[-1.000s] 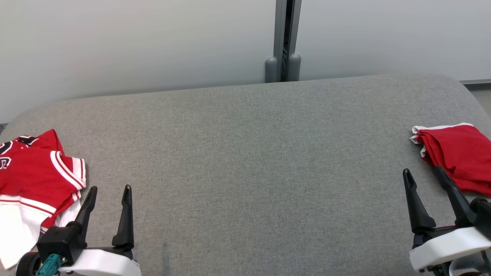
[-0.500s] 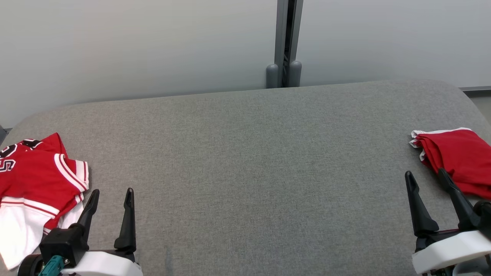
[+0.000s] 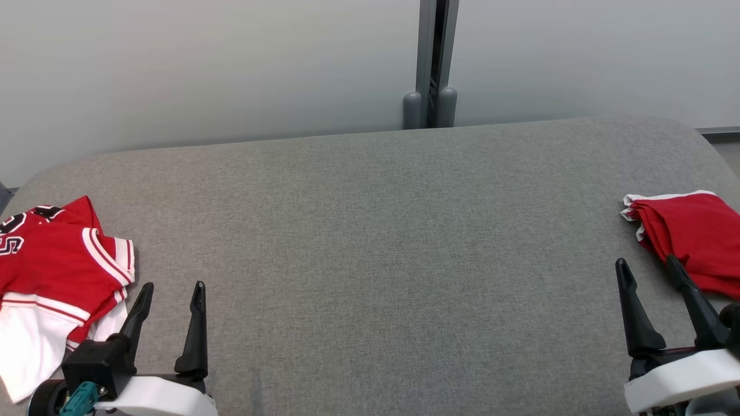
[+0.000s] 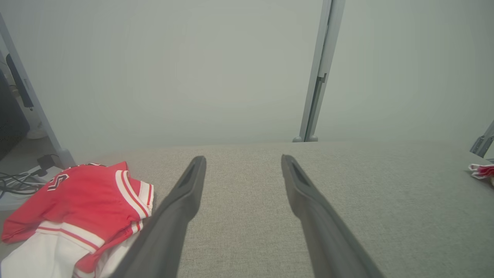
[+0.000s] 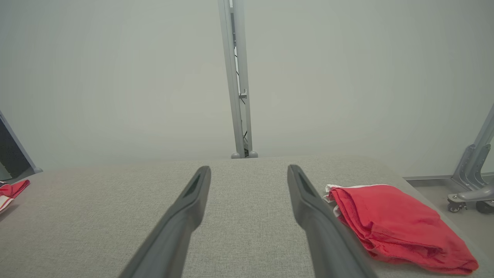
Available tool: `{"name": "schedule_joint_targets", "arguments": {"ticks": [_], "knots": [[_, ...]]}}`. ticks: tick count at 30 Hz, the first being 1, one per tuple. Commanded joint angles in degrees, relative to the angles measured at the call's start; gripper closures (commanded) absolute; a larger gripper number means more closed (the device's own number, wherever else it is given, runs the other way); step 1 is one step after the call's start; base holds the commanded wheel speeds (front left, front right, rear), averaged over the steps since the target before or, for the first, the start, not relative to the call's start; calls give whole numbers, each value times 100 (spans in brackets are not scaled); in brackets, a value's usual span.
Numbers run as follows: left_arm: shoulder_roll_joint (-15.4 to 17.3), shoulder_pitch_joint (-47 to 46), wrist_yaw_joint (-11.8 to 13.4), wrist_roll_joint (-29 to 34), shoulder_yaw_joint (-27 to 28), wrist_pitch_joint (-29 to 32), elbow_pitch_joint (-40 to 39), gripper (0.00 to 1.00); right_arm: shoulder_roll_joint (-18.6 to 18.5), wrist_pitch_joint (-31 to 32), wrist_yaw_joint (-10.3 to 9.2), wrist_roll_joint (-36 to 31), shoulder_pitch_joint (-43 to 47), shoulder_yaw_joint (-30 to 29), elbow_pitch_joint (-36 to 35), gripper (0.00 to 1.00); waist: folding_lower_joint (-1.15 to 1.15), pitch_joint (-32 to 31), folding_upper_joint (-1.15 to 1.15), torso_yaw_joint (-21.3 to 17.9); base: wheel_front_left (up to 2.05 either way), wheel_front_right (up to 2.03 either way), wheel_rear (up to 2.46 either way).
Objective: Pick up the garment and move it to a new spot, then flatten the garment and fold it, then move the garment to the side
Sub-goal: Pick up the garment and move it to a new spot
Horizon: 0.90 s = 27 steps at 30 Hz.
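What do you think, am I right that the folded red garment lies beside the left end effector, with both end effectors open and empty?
No: the head view shows the folded red garment beside the right end effector, not the left end effector; both are open and empty.

A grey fabric-covered table (image 3: 370,242) with rounded corners spans the head view; behind it stands a plain pale wall (image 3: 202,69), evenly lit; a grey upright post (image 3: 430,52) splits the wall, two rounded caps (image 3: 412,110) at its foot; right of the table, grey floor (image 5: 436,189) carries a wheeled metal frame (image 5: 472,170); cables (image 4: 15,185) lie at the left.
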Motion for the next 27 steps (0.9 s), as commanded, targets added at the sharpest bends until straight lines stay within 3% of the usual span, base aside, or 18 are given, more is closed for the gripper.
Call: {"name": "schedule_joint_targets", "arguments": {"ticks": [1, 10, 22, 27], "knots": [[35, -100, 21, 13, -1, 2, -14, 0, -3, -39, -4, 14, 61, -24, 1, 0, 0, 5, 0, 17, 0, 0, 0], [-34, -262, -7, -7, -28, -57, 4, 0, 19, -63, -4, -25, 109, -190, -81, 0, 0, 9, 0, 358, 0, 0, 0], [-237, -746, -162, -142, 53, -435, 285, 0, 44, 56, -4, 17, -24, 178, -468, 0, 0, 181, 0, 1931, 0, 0, 0], [-296, -822, -214, -215, 91, -559, 432, 0, 44, 107, -4, 24, -80, 281, -468, 0, 0, 195, 0, 2413, 0, 0, 0]]}}
